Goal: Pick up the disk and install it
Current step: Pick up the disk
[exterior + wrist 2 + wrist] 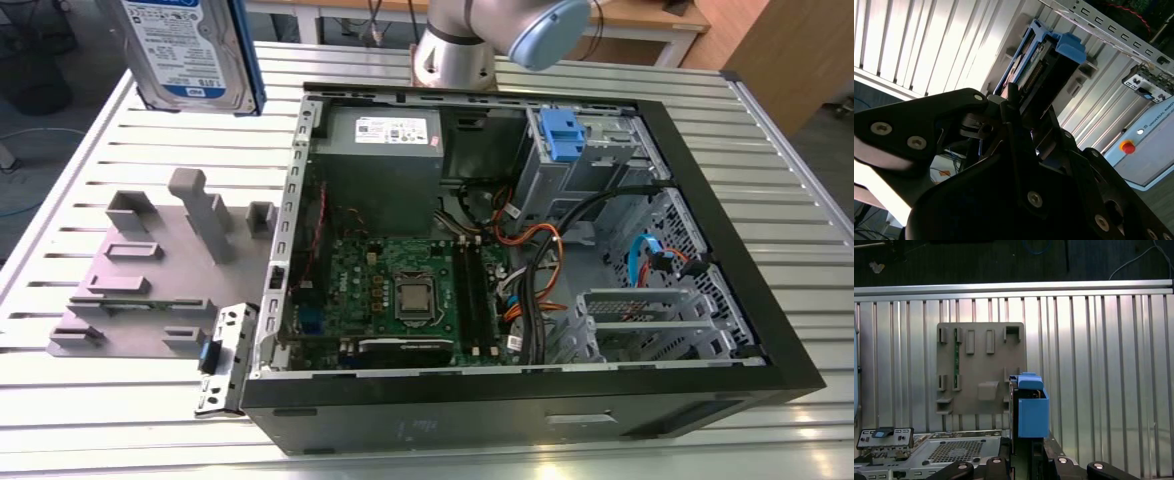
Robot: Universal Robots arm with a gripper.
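Exterior view, disk (187,50): you see it held up off the table in the upper left of the frame, label towards the camera, a blue rail (254,60) along its right edge.
Exterior view, arm (481,40): its grey and blue joint stands at top centre, behind the case.
Exterior view, computer case (534,420): it lies open on the slatted table (787,140) and takes up the centre and right. The motherboard (400,290) sits at lower centre, the grey box with a white sticker (380,150) at the case's upper left, and the blue latch (558,135) on a metal cage (607,150) at its upper right.
Exterior view, grey fixture plate (134,290): it rests on the table left of the case, lower in the frame than the disk and well apart from it.
Second wrist view, gripper (1029,107): your black jaws are clamped on the disk (1036,70), which stands edge-on between them, blue rail at its far end.
Second wrist view, background: you see table slats, a slotted edge of the case and a red button (1126,146) on a pale box.
First wrist view, gripper (1028,450): the disk's blue rail end (1033,415) rises from between the jaws.
First wrist view, grey fixture plate (981,367): it lies flat on the slats beyond the disk, with its slots facing you.
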